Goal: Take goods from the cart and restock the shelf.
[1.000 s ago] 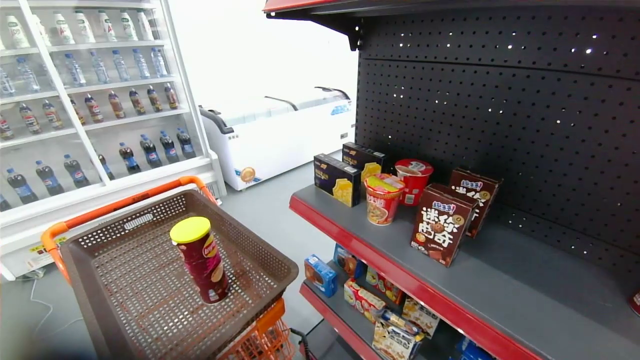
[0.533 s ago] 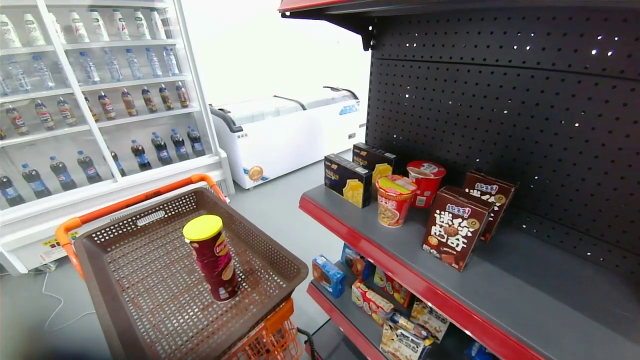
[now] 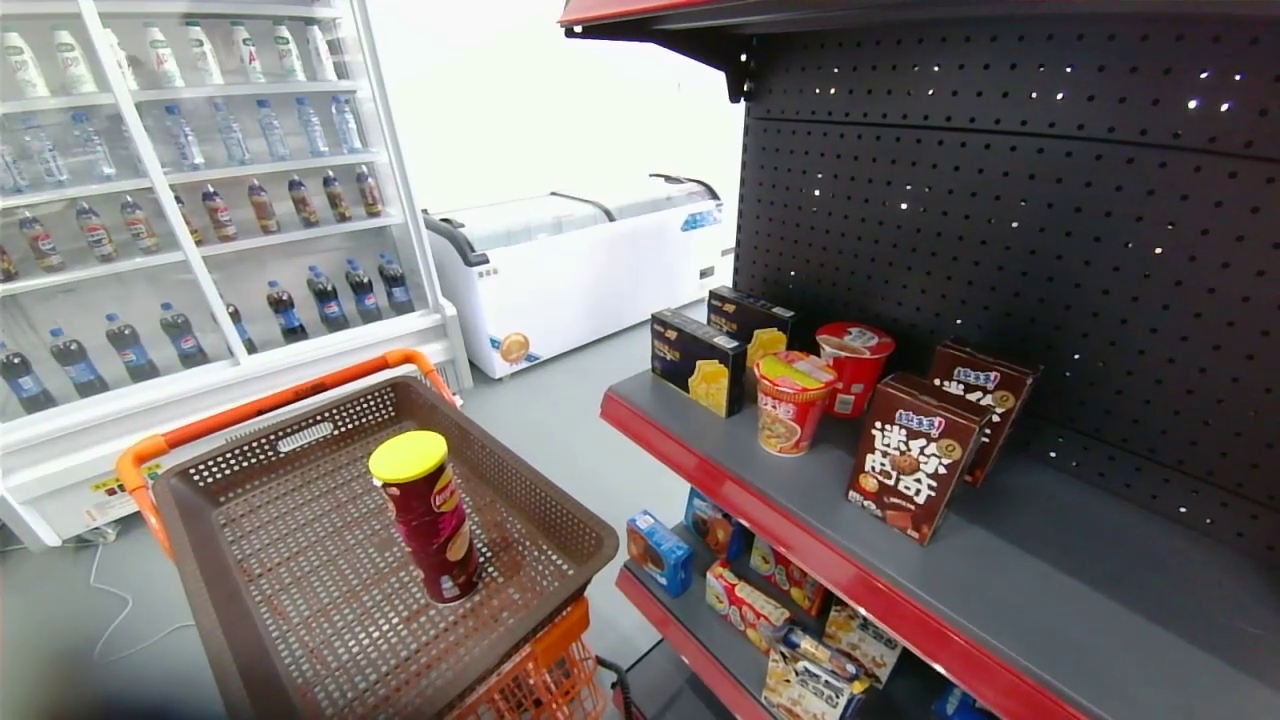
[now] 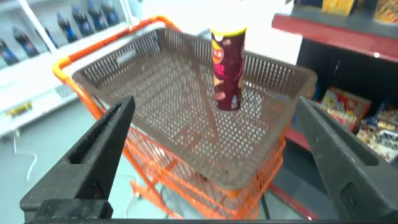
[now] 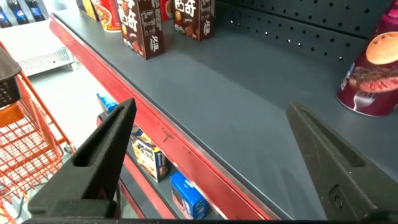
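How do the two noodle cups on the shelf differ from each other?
The front cup has a yellow-green lid; the rear cup has a red-and-white lid. The front cup's wall shows a noodle picture, the rear cup's is mostly red. The front cup stands nearer the shelf edge, the rear cup nearer the pegboard. Both stand upright and taper downward.

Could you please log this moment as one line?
chip can upright in cart basket | left gripper open | right gripper open, facing shelf

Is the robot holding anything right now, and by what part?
Nothing is held. Both hands are open: the left hand faces the cart basket, the right hand faces the shelf.
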